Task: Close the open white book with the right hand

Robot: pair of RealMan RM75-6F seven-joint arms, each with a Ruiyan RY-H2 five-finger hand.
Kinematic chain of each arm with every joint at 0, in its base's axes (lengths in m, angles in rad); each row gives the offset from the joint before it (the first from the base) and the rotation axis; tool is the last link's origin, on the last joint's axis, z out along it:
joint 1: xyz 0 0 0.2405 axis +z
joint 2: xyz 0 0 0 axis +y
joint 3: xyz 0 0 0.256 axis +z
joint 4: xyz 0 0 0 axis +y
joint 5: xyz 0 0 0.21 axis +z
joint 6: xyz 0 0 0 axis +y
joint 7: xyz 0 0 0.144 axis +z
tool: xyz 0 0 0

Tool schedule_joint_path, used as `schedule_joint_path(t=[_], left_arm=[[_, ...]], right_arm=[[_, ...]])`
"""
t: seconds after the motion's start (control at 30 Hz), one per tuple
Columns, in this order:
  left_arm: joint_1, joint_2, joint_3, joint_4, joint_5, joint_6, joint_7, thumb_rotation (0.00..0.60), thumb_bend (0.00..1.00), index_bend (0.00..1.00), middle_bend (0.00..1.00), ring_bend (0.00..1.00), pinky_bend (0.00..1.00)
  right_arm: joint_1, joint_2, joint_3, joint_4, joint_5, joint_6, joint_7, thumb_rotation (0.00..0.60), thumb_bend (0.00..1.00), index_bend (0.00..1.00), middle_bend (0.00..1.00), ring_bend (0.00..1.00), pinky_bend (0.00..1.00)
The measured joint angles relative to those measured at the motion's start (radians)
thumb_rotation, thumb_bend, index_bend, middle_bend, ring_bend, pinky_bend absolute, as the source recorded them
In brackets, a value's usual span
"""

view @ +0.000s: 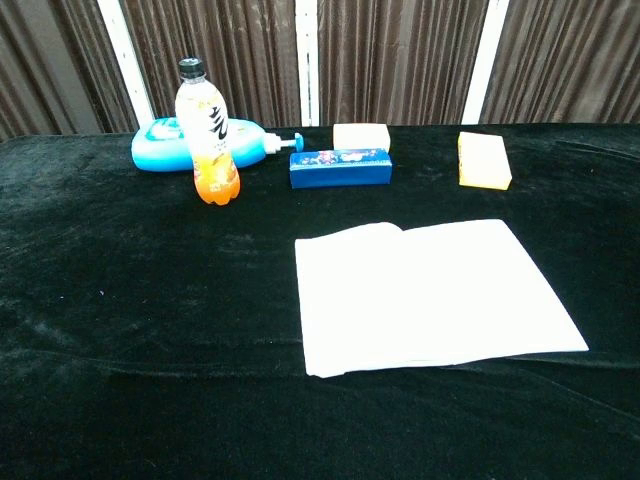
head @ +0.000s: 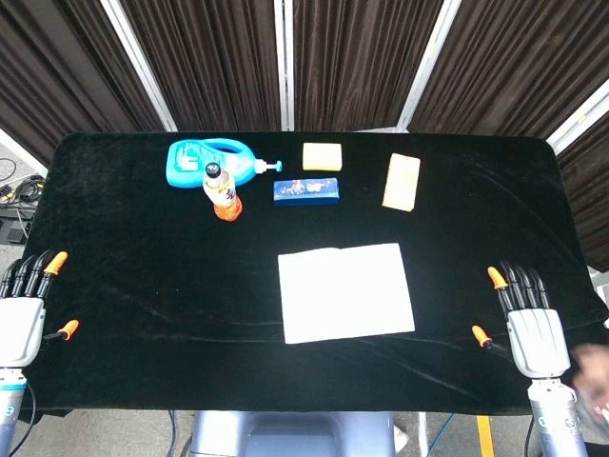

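The white book (head: 346, 291) lies open and flat on the black table, near the front middle; the chest view shows the white book (view: 430, 292) with its spine crease left of centre. My right hand (head: 528, 319) hovers over the table's front right edge, fingers apart, holding nothing, well to the right of the book. At the front left edge my left hand (head: 24, 305) hovers the same way, empty. Neither hand appears in the chest view.
Along the back stand an orange drink bottle (head: 223, 192), a blue detergent bottle (head: 205, 160) lying flat, a blue box (head: 306, 190), a pale yellow block (head: 323, 156) and an orange-yellow sponge (head: 402, 181). Dark curtains hang behind the table (head: 143, 276).
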State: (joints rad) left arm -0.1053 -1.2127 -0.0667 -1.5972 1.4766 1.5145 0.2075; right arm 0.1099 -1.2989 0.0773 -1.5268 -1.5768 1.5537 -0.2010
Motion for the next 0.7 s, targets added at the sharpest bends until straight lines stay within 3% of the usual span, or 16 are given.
schedule_joint_path(t=[0.7], left_arm=[[0.000,0.006,-0.003,-0.001,-0.008,-0.004,-0.011,0.600,0.11,0.00,0.00,0.00,0.00]], right_arm=[[0.015,0.006,-0.014,-0.002,-0.026,-0.025,0.036,0.600,0.12,0.00,0.00,0.00,0.00]])
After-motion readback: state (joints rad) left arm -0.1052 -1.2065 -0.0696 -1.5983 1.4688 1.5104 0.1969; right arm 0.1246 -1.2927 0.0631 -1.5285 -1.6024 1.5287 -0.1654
